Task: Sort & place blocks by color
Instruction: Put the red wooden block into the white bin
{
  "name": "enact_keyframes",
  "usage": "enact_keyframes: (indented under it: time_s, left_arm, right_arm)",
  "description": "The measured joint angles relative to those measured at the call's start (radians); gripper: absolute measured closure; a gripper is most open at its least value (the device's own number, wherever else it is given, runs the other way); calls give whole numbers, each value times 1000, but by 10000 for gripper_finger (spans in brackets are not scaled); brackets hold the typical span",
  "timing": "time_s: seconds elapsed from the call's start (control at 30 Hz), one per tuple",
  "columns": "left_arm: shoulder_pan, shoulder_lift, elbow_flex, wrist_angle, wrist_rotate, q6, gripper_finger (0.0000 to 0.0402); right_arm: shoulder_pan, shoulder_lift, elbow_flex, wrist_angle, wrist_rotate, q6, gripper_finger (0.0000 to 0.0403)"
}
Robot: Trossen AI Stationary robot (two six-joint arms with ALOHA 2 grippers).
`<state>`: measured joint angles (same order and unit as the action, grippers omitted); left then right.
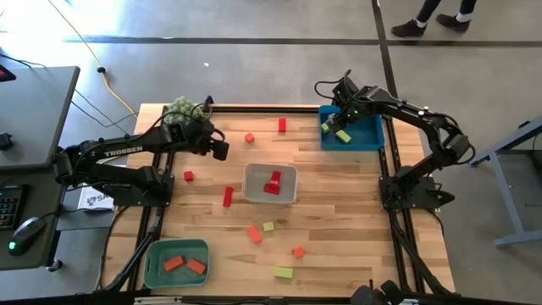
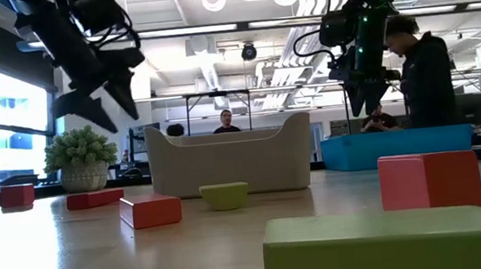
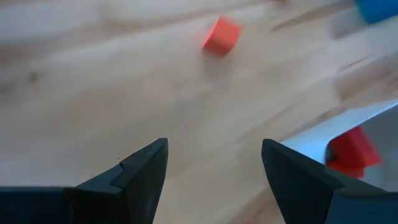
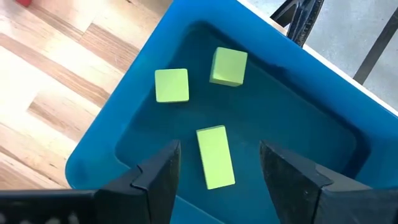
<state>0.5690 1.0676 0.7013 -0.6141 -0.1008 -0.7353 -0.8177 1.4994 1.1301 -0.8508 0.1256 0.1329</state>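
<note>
Small coloured blocks scattered over a wooden table (image 1: 339,220), placed here relative to the grey tray (image 1: 254,193) at the table's middle; inside that grey tray, red blocks (image 1: 272,183) stacked together; just left of the tray, a red bar (image 1: 227,196) lying flat, and farther left a small red cube (image 1: 189,176); beyond the tray toward the far edge, a red cube (image 1: 250,137) and a short red bar (image 1: 282,125); on the near side of the tray, an orange-red block (image 1: 254,234) beside a yellow-green cube (image 1: 268,226), then an orange-red cube (image 1: 298,252) and a yellow-green bar (image 1: 284,273) nearer the front edge; far right of the tray at the back corner, a blue tray (image 1: 373,135) holding three yellow-green blocks (image 4: 214,157), seen clearly in the right wrist view; near left of the tray at the front corner, a green tray (image 1: 157,254) holding two orange-red blocks (image 1: 185,263); right gripper (image 1: 337,121) hovering over the blue tray, fingers spread wide and holding nothing; left gripper (image 1: 220,149) raised above bare wood to the far left of the grey tray, fingers wide apart and empty; fuzzy green plant (image 1: 180,108) at the back edge behind the left gripper; in the low view, people (image 2: 426,70) standing in the room past the table.
</note>
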Motion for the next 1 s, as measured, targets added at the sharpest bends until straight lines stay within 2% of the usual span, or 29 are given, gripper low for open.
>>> enact_keyframes:
  time_s: [0.23, 0.47, 0.63, 0.87, 1.0]
  left_arm:
    - [-18, -1, 0, -244, 85, -145, 153]
    - [-84, -1, 0, -458, 17, -361, 154]
    - [-132, -1, 0, -448, 13, -367, 154]
    - [-224, -1, 0, -330, 11, -486, 154]
    - [-273, -1, 0, -336, -7, -498, 154]
  right_arm:
    - [0, 0, 0, 0, -3, 3, 197]
    - [0, 0, 0, 0, -13, 27, 196]
    - [0, 0, 0, 3, -25, 30, 197]
    - [0, 0, 0, 3, -32, 80, 197]
    - [0, 0, 0, 2, -41, 123, 197]
